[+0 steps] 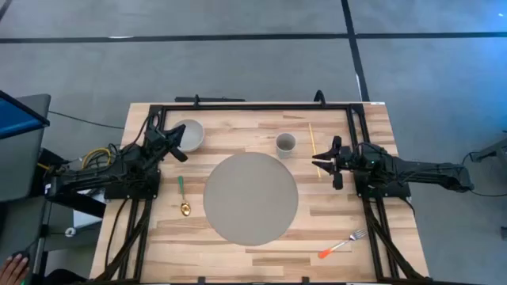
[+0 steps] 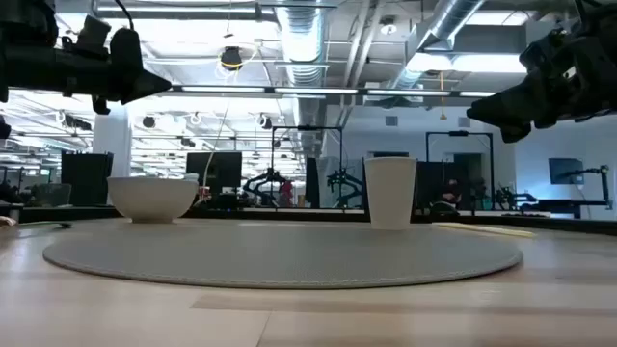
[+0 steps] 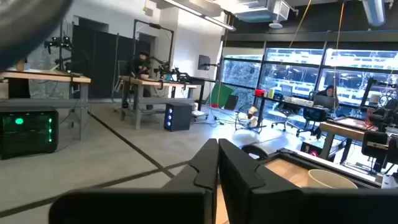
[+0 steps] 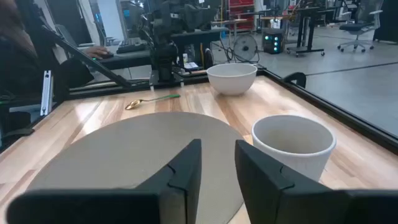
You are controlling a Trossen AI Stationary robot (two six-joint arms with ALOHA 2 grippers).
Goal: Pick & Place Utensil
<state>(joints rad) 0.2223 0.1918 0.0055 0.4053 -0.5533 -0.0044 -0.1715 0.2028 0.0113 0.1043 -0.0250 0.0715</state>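
Note:
A spoon (image 1: 181,196) with a green handle and gold bowl lies flat on the wood left of the round grey mat (image 1: 250,198); it also shows in the right wrist view (image 4: 149,101). A fork (image 1: 342,245) with an orange handle lies near the table's near right corner. My left gripper (image 1: 178,148) hovers shut beside the white bowl (image 1: 188,134), above the table. My right gripper (image 1: 333,162) hovers to the right of the grey cup (image 1: 285,143), its fingers (image 4: 186,168) a narrow gap apart, pointing over the mat toward the table's left.
A pair of pale chopsticks (image 1: 314,146) lies between the cup and my right gripper. The bowl (image 2: 152,198) and cup (image 2: 390,191) stand behind the mat (image 2: 280,253). A black frame (image 1: 253,104) runs along the far edge. A person's hand (image 1: 12,265) shows off the table's near left.

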